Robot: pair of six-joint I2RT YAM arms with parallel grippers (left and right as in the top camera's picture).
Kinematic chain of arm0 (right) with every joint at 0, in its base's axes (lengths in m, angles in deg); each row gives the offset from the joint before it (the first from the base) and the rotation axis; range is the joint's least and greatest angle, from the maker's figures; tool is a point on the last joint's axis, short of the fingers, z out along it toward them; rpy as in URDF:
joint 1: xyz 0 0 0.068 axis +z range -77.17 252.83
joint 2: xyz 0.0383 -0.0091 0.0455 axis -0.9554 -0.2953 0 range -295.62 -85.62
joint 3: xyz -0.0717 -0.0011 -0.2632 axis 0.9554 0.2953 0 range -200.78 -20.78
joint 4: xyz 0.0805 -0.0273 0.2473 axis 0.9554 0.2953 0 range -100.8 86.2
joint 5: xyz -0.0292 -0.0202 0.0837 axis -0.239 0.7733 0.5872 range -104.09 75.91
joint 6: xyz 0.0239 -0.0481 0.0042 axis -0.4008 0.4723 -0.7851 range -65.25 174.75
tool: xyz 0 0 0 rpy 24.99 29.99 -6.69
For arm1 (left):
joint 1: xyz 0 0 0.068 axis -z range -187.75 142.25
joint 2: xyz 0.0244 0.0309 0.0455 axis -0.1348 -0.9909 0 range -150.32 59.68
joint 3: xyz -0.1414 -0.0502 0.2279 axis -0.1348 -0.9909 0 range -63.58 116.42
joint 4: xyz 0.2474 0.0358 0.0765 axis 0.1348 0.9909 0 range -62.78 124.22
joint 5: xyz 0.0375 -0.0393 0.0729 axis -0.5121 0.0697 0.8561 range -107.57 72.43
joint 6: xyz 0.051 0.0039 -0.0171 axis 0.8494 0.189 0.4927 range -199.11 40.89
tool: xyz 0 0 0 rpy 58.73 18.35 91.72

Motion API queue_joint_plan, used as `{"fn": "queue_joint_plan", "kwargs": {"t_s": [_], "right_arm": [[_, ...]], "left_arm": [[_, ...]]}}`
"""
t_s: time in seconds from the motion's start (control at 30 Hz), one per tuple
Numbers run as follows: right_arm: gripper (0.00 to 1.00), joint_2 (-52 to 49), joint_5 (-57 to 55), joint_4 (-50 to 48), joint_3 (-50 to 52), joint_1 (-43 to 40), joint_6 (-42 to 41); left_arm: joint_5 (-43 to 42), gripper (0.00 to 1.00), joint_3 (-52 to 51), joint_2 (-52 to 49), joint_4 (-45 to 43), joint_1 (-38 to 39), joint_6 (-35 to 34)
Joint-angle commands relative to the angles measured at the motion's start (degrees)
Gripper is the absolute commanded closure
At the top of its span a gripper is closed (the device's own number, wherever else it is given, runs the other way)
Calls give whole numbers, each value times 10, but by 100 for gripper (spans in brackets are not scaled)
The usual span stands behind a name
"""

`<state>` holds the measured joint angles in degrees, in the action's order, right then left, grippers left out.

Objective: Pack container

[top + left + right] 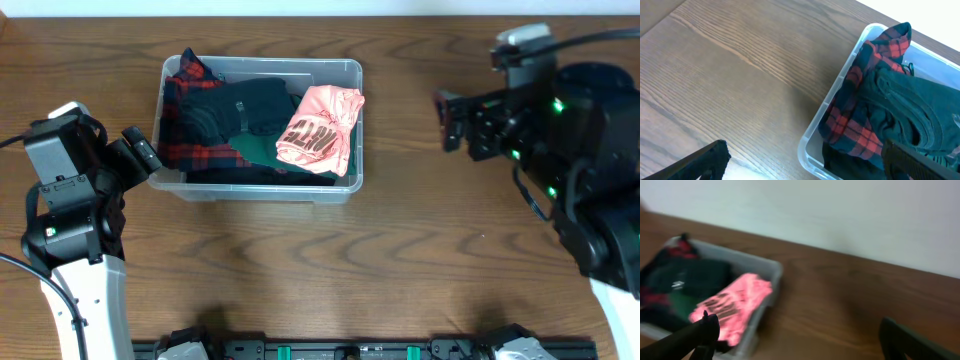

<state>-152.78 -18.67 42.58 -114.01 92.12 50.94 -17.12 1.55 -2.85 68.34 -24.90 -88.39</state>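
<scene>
The dark brown wooden table [400, 260] bears a heap of clothes near its far edge, left of the middle. A red-and-black plaid shirt [182, 100] lies leftmost, a black garment [248, 105] over a dark green one [258, 150] in the middle, and a pink shirt [320, 128] with dark lettering rightmost. A black rail [340, 350] runs along the near edge, and a pale wall [840, 210] rises behind the far edge.

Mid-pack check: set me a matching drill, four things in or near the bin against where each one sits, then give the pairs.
Things:
1. pink top
2. plaid shirt
3. black garment
4. left gripper

Places:
a. inside, at the left end of the bin
b. outside the bin, by its left wall
c. inside, at the bin's right end
d. inside, around the middle of the bin

Pairs: 1-c, 2-a, 3-d, 4-b
</scene>
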Motion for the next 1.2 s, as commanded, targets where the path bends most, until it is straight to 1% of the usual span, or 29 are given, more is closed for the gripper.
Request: {"fn": "queue_joint_plan", "kwargs": {"t_s": [0.0, 0.1, 0.17, 0.27, 0.4, 0.53, 0.6, 0.63, 0.7, 0.83, 0.97, 1.17], "right_arm": [[1, 35, -109, 16, 0, -3, 9], [1, 61, -119, 36, 3, -15, 9], [1, 83, -110, 36, 16, -37, 9], [1, 130, -66, 11, 69, -89, 9], [1, 206, -22, -54, 194, -158, 9], [1, 293, 13, -120, 353, -192, 7], [1, 347, 17, -154, 450, -196, 6], [1, 361, 19, -163, 475, -195, 5], [1, 421, 19, -187, 568, -195, -14], [1, 509, 19, -202, 668, -191, -40], [1, 594, 21, -207, 746, -177, -63], [1, 657, 20, -224, 819, -170, -69]], "left_arm": [[7, 2, -1, 0, 0, -2, -9], [7, 2, -1, 0, 0, -2, -9], [7, 2, -1, 0, 0, -2, -9], [7, 2, -1, 0, 0, -2, -9], [7, 2, -1, 0, 0, -2, -9], [7, 2, -1, 0, 0, -2, -9], [7, 2, -1, 0, 0, -2, -9], [7, 2, -1, 0, 0, -2, -9], [7, 2, -1, 0, 0, -2, -9], [7, 2, -1, 0, 0, -2, -9], [7, 2, -1, 0, 0, -2, -9], [7, 2, -1, 0, 0, -2, -9]]}}
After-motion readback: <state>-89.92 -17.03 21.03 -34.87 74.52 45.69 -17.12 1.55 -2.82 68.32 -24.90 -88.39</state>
